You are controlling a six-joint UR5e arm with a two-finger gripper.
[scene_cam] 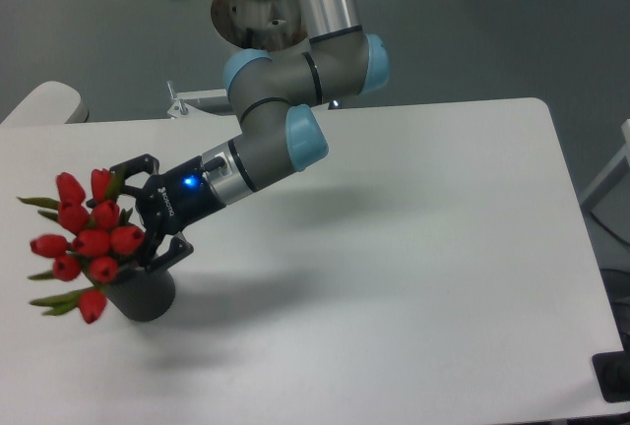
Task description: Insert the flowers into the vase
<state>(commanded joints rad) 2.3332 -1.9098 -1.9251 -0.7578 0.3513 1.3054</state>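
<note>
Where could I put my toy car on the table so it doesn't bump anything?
The table is bare on its whole right half and along the front edge. It is crowded at the left, where the gripper meets the flowers above the vase.

Robot lab: UR5e arm (295, 61) on plain white table (413, 248), grey floor (472, 22).

One bunch of flowers (87, 239) is recorded; ten red tulip buds are counted in it, along with several narrow green leaves whose exact number cannot be told. One dark grey vase (148, 293) is listed. One robot arm (285, 71) is entered, fitted with one two-finger gripper (130, 216). One white table (413, 248) is noted.
</note>
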